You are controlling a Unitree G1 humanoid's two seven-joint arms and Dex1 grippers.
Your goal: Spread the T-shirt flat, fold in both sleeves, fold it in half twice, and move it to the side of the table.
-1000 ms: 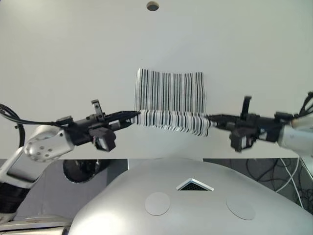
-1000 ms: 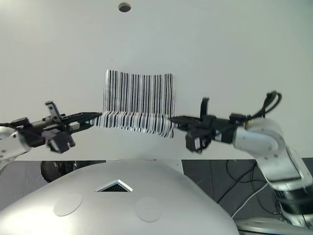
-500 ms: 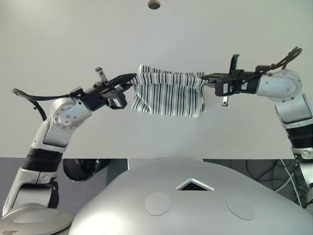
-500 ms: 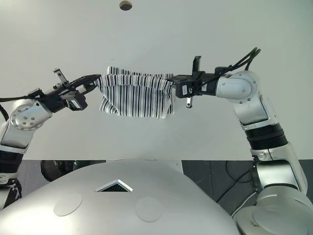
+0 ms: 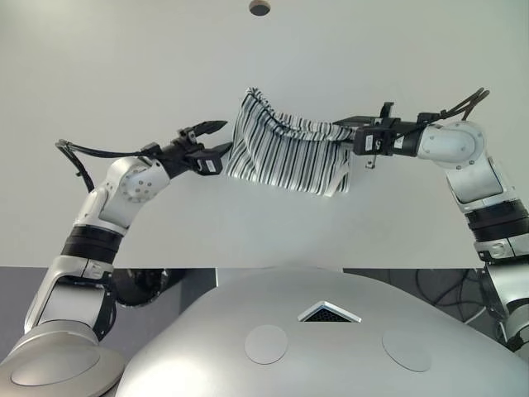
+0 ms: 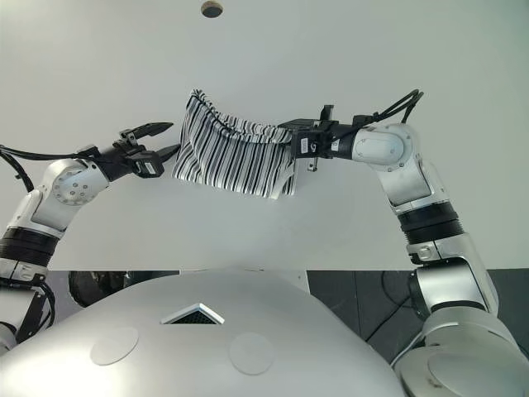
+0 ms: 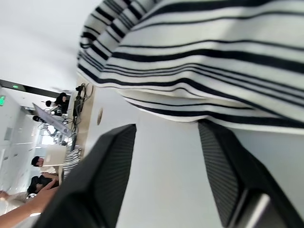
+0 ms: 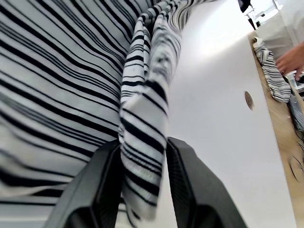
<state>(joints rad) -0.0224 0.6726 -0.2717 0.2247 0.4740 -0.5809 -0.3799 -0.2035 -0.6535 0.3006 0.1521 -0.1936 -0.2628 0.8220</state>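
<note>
The black-and-white striped T-shirt lies folded and bunched on the white table, its right edge lifted. My right gripper is shut on that raised edge, and the right wrist view shows the striped fold pinched between its fingers. My left gripper hovers open just left of the T-shirt, apart from the cloth. In the left wrist view the T-shirt lies past the spread fingers, with bare table between them.
A small round hole sits in the table at the far middle. The table's front edge runs close to me. White tabletop stretches to both sides of the T-shirt. Another striped cloth lies on a wooden surface beyond the table.
My left gripper has let go of the T-shirt's left corner, opened, and drawn back a little leftward. The cloth's left side has dropped and bunched. The right gripper keeps its hold.
</note>
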